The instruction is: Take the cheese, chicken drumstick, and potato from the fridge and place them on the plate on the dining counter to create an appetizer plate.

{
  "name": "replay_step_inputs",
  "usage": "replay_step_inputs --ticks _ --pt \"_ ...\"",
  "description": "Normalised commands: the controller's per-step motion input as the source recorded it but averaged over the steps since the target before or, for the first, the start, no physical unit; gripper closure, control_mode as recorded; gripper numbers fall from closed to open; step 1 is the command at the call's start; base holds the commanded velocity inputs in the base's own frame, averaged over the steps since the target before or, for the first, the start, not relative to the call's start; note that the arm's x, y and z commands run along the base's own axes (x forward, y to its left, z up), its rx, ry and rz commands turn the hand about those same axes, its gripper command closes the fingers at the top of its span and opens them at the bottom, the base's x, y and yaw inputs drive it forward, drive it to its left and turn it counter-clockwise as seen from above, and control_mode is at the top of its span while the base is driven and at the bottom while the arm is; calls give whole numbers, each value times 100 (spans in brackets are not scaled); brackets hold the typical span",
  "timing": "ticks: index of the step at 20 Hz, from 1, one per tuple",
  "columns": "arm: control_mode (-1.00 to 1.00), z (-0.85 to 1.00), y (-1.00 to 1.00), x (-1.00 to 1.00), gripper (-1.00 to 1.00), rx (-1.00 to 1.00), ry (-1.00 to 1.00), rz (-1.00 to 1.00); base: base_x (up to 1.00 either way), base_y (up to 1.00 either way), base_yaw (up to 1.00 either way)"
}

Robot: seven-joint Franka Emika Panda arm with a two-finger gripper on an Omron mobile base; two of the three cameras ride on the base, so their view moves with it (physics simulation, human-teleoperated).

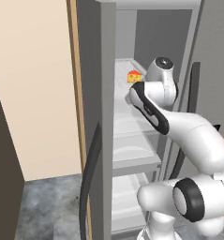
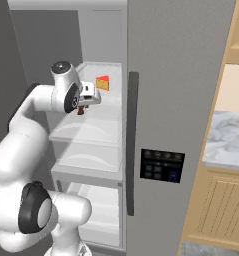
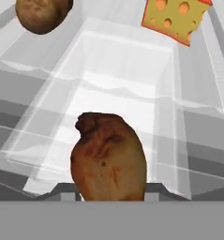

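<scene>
Cheese (image 1: pixel 134 76) on fridge shelf (image 1: pixel 124 70)

Fridge (image 2: pixel 181 100) open, arm reaching in. Cheese (image 2: pixel 102 83) on upper shelf (image 2: pixel 98 107), just behind gripper (image 2: pixel 82 109). Chicken drumstick (image 3: pixel 108 159) between the fingertips, above the drawers; potato (image 3: pixel 41 14) and cheese farther back, apart.

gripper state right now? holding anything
gripper: closed on the chicken drumstick, held between its fingers in front of the fridge shelves.
</scene>
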Motion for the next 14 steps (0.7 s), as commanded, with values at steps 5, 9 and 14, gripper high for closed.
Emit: replay_step_inputs --ticks 5,9,14 --pt "100 0 0 0 100 0 0 0 -71 0 0" --pt "100 0 0 0 100 0 0 0 -76 0 0" --pt "100 0 0 0 100 0 0 0 -85 0 0"
